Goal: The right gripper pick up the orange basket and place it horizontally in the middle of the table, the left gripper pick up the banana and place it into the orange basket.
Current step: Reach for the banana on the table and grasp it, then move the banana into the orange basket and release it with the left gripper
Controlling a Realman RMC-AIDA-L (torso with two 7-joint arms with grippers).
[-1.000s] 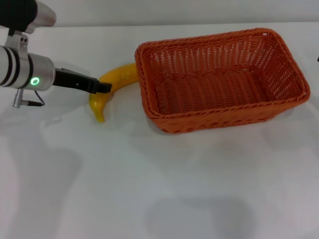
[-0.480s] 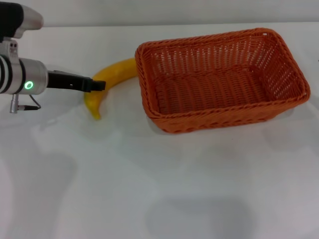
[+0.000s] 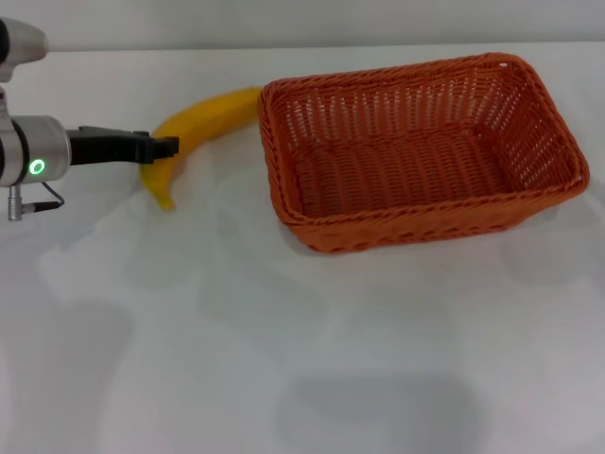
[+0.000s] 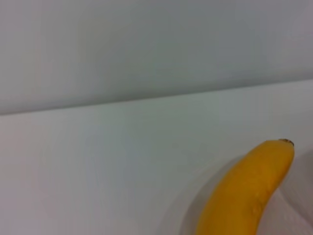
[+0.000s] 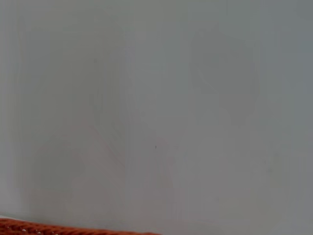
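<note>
The basket [image 3: 423, 151] stands upright on the table [image 3: 302, 350], lengthwise across the middle and slightly toward the robot's right; the first step reads as complete. The right gripper is out of sight in every view; its wrist camera shows only a strip of basket rim [image 5: 73, 229], so the arm is judged parked clear. The left gripper [image 3: 156, 148] sits at the left edge of the head view, its black fingers [image 3: 113, 148] clamped on the banana [image 3: 189, 128] near the lower, stem-side end. Compared with the views of the last second, the gripper has shifted toward the robot's left and away from the basket, and the banana has travelled with it: the far tip, previously tucked behind the basket's left wall, now lies just beside the rim corner. The banana following the gripper indicates a secure hold. The left wrist view shows the banana's free end [image 4: 249, 191] over bare table. Judgement: the pick phase is under way; lift, carry over the rim, and release into the basket remain. The off-centre grip may let the long free end swing.
</note>
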